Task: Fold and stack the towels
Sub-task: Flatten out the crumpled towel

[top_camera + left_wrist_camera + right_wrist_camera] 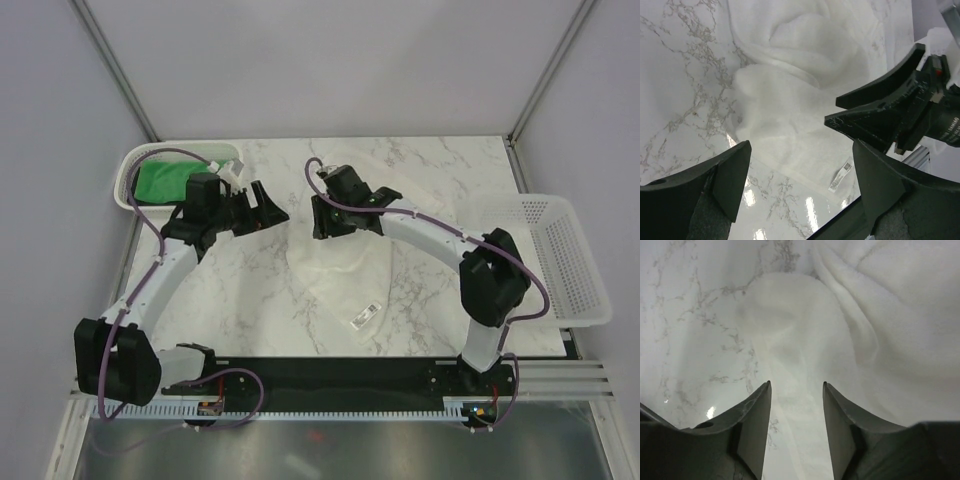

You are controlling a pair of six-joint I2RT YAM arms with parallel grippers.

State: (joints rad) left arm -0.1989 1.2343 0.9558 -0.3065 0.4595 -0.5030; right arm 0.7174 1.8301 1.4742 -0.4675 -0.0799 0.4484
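A white fluffy towel (340,275) lies crumpled on the marble table (450,170), with a small label (366,313) near its front corner. A bright green towel (160,180) sits in the white basket (130,165) at the back left. My right gripper (317,220) hangs over the white towel's (790,325) upper left part, and in the right wrist view my right gripper (796,383) has its fingers apart with nothing pinched between them. My left gripper (272,200) hovers just left of the white towel (785,110); in its own view my left gripper (802,150) stands wide open and empty.
A second white mesh basket (560,250) stands at the table's right edge. Grey walls close in the back and sides. The two grippers face each other a short way apart above the table's middle.
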